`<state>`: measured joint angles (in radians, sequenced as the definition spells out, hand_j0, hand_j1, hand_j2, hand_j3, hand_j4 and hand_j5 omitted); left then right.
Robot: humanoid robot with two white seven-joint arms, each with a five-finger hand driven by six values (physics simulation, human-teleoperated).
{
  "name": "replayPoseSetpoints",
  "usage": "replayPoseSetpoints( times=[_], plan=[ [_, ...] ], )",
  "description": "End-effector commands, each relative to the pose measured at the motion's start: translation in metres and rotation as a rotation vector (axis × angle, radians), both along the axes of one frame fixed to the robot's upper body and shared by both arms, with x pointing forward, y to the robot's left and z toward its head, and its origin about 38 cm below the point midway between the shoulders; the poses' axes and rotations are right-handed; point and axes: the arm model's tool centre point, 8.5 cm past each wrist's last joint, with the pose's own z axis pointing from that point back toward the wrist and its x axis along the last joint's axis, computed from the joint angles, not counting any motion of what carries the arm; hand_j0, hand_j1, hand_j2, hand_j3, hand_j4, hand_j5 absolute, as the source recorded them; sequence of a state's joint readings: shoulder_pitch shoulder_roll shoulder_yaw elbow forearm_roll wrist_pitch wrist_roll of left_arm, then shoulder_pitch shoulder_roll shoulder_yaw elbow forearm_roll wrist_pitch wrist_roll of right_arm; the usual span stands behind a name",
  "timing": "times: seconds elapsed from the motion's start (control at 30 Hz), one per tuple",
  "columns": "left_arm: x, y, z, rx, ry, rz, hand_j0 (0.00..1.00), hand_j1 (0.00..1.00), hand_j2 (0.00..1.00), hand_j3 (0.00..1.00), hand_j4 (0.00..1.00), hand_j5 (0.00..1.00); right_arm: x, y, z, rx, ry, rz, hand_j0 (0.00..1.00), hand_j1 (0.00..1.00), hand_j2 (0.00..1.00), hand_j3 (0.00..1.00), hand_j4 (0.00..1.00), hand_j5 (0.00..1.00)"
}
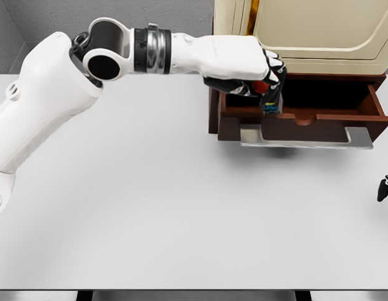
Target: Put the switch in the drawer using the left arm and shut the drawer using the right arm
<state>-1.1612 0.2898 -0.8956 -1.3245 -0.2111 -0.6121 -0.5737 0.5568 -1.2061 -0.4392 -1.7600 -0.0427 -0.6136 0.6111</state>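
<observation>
Head view: the left hand (253,75) is closed around the switch (270,100), holding it over the open drawer (307,119), at its left end; release has not occurred. The right hand (386,186) shows only at the right edge, held above the table (150,207); its fingers cannot be judged. Placement appears nearly complete; closing remains undone.

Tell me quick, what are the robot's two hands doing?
Left hand: closed around the switch, over the open drawer.
Right hand: only its fingertips show at the edge; cannot tell.
</observation>
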Motion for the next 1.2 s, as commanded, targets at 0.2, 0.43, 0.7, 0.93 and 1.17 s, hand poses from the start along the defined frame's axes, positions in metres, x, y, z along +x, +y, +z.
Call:
replayPoseSetpoints(
  times=[0.2,0.43,0.7,0.93,1.17],
  plan=[
    [0.012,0.001,-0.006,-0.014,0.046,0.033,0.35,0.35,0.35,0.35,0.35,0.35,-0.001,0.001,-0.004,0.008,0.015,0.000,0.46,0.46,0.46,0.46,0.46,0.46],
    [0.026,0.003,-0.015,0.034,0.035,0.087,0.35,0.35,0.35,0.35,0.35,0.35,-0.001,0.002,-0.004,0.008,0.016,0.002,0.46,0.46,0.46,0.46,0.46,0.46],
    [0.029,0.003,-0.018,0.031,0.048,0.099,0.49,0.49,0.49,0.49,0.49,0.49,-0.001,0.001,-0.005,0.008,0.018,0.001,0.46,0.46,0.46,0.46,0.46,0.46],
    [0.024,-0.008,-0.017,0.021,0.049,0.072,0.79,0.79,0.79,0.79,0.79,0.79,-0.001,0.003,-0.007,0.009,0.025,0.005,0.46,0.46,0.46,0.46,0.46,0.46],
    [0.016,-0.024,-0.016,0.013,0.049,0.035,0.82,0.82,0.82,0.82,0.82,0.82,-0.001,0.002,-0.007,0.007,0.025,0.005,0.46,0.46,0.46,0.46,0.46,0.46]
  ],
)
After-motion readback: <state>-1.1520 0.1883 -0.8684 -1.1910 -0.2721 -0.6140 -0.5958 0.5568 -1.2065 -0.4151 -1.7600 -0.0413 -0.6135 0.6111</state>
